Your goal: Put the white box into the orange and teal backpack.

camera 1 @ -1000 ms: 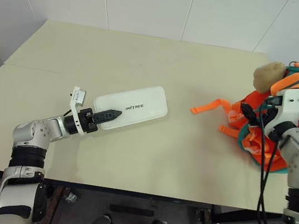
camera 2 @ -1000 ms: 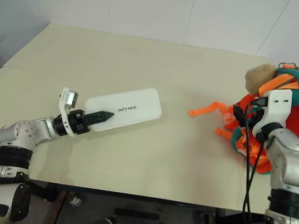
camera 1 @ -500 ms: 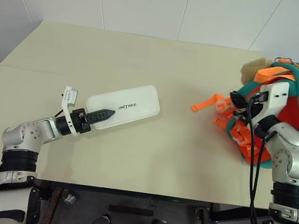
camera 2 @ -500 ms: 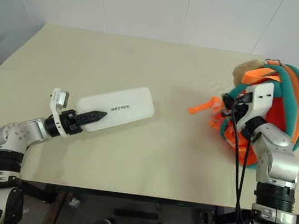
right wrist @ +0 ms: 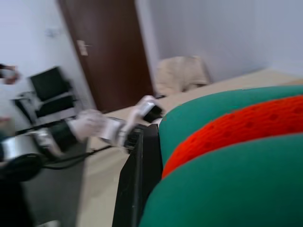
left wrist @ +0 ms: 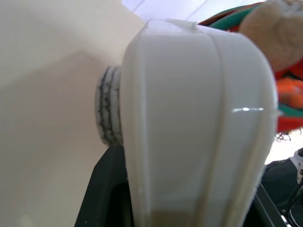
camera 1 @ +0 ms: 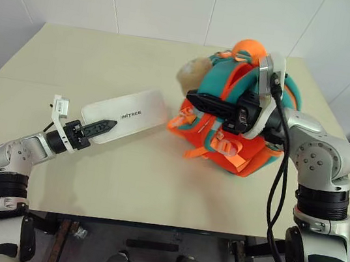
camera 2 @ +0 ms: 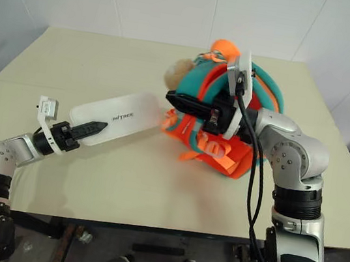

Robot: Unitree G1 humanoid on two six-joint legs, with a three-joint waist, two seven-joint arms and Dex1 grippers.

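- Left gripper (camera 1: 100, 125): clamped on the near end of the box (camera 1: 124, 115), one black finger lying on the box's top face. In the left wrist view the box's white edge (left wrist: 199, 123) is seen pinched between the fingers. Compared with a second earlier, the grip is unchanged and the gripper is seen slightly further to the left.
- Box: held over the table (camera 1: 133, 191), its far end pointing at the backpack (camera 1: 233, 140) and lying just beside the beige plush piece (camera 1: 193, 76). Dark lettering is visible on its top.
- Backpack: a second earlier it sat at the table's right edge; it is now seen near the table's middle, raised and tipped, with the orange straps (camera 1: 189, 147) hanging beneath it.
- Right gripper (camera 1: 196, 99): a second earlier it was at the backpack on the right; it now points left, closed on the backpack's teal edging. In the right wrist view a black finger (right wrist: 142, 179) is pressed against the teal band (right wrist: 222, 113).
- Surface and room: a pale beige table with a seam across its left part; white panelled walls behind. A dark door (right wrist: 106, 52) and a black chair (right wrist: 47, 87) are seen in the right wrist view.
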